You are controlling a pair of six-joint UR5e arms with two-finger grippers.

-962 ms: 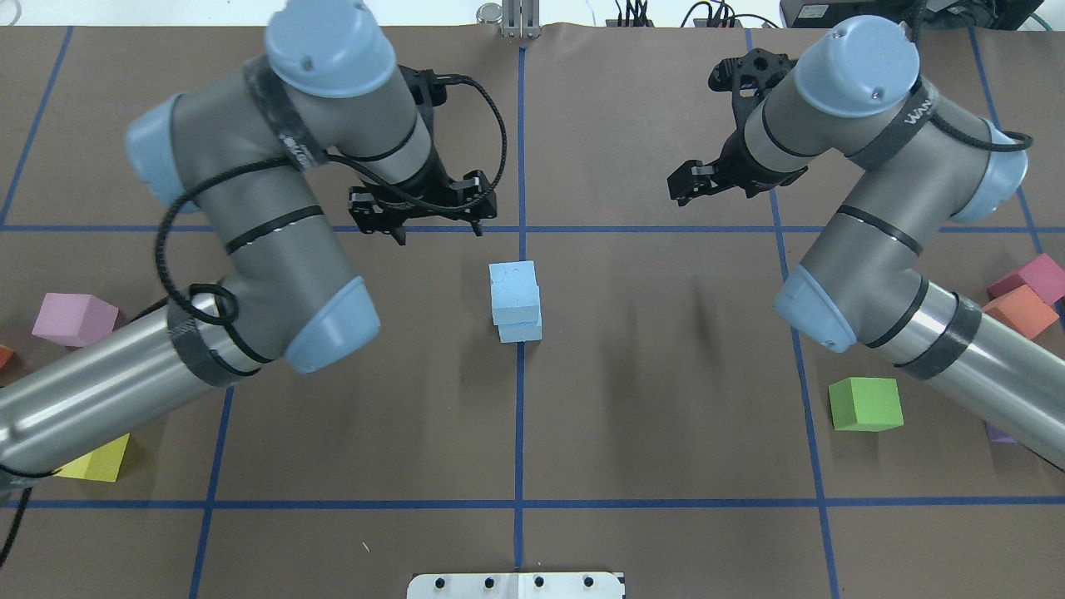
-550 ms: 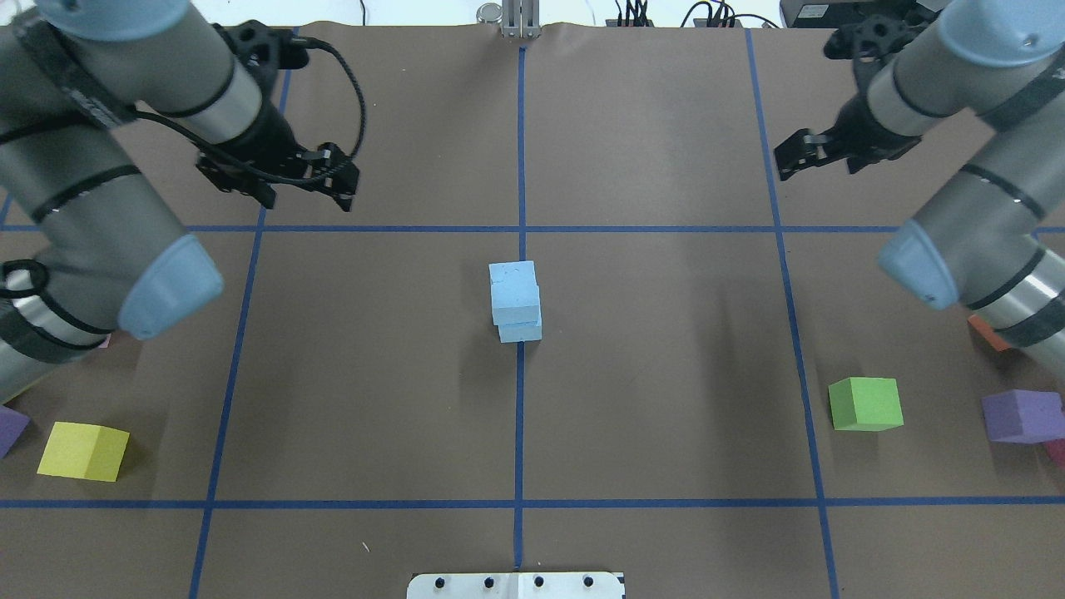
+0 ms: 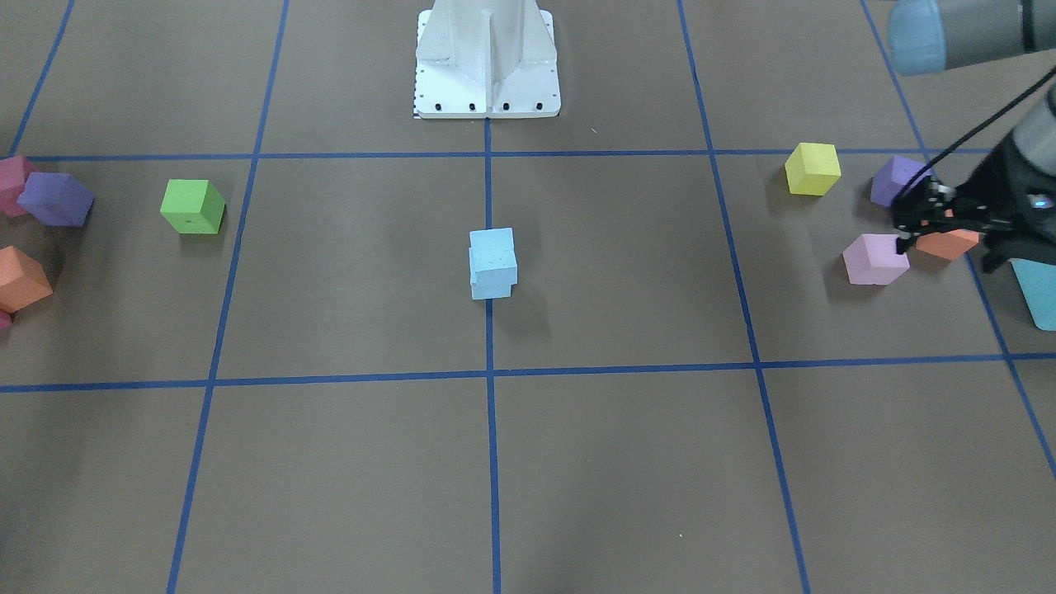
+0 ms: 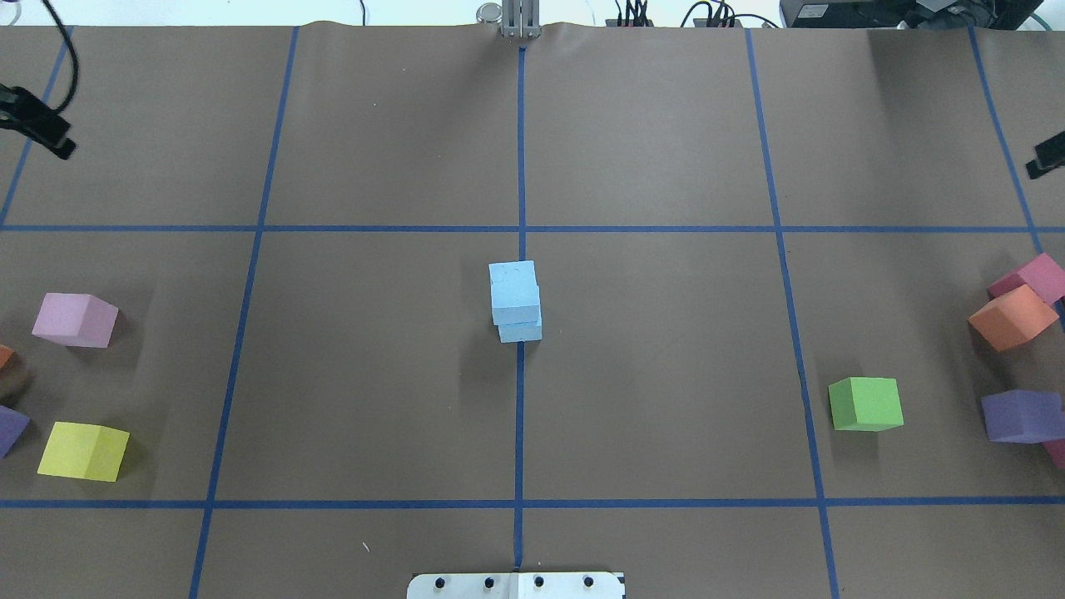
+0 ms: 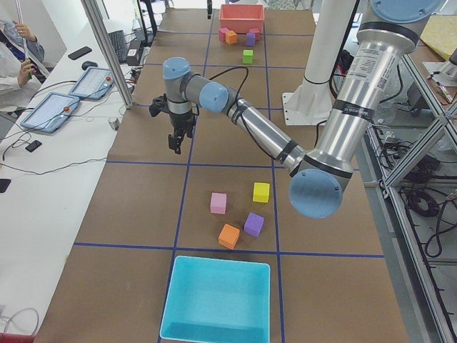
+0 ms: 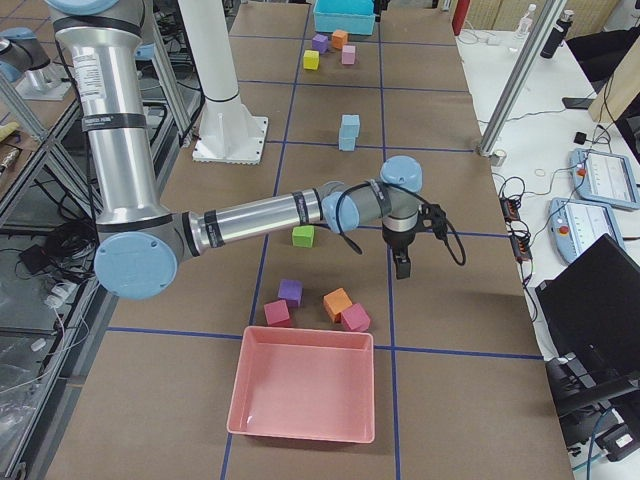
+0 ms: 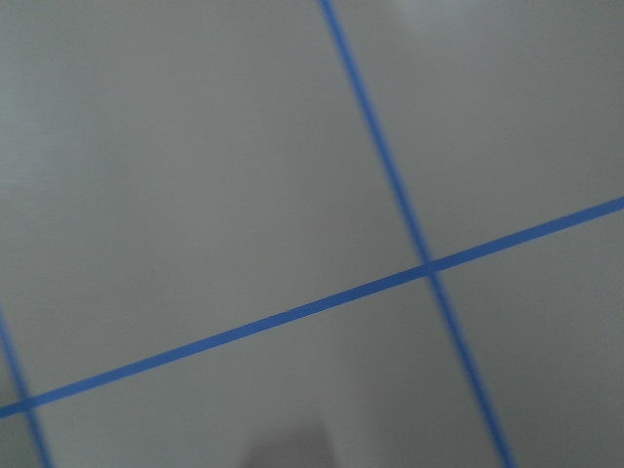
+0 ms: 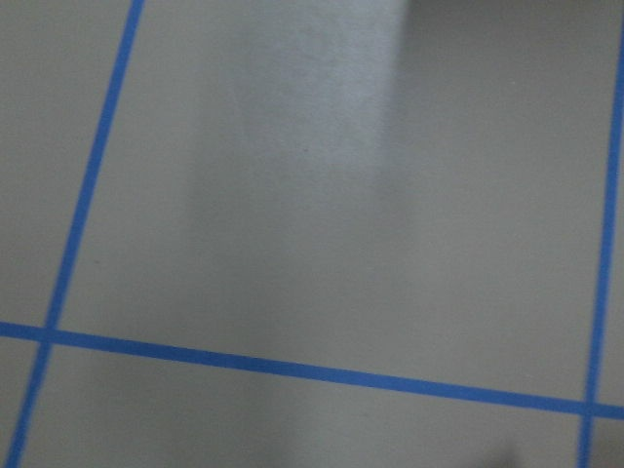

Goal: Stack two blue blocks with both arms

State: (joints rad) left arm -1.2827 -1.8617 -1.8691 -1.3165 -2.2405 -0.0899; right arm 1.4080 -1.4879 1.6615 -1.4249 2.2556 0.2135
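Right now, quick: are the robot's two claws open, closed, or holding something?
Left gripper: looks open, holding nothing.
Right gripper: open, holding nothing.

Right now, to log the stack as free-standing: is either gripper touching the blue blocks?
No: the blue blocks stand stacked mid-table, the left gripper and right gripper far off at the side edges.

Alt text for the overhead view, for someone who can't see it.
Two blue blocks stand stacked, slightly offset, at the centre of a brown table gridded with blue tape. A green cube, a yellow cube and others lie near the sides; the left hand and right hand barely show at the edges.
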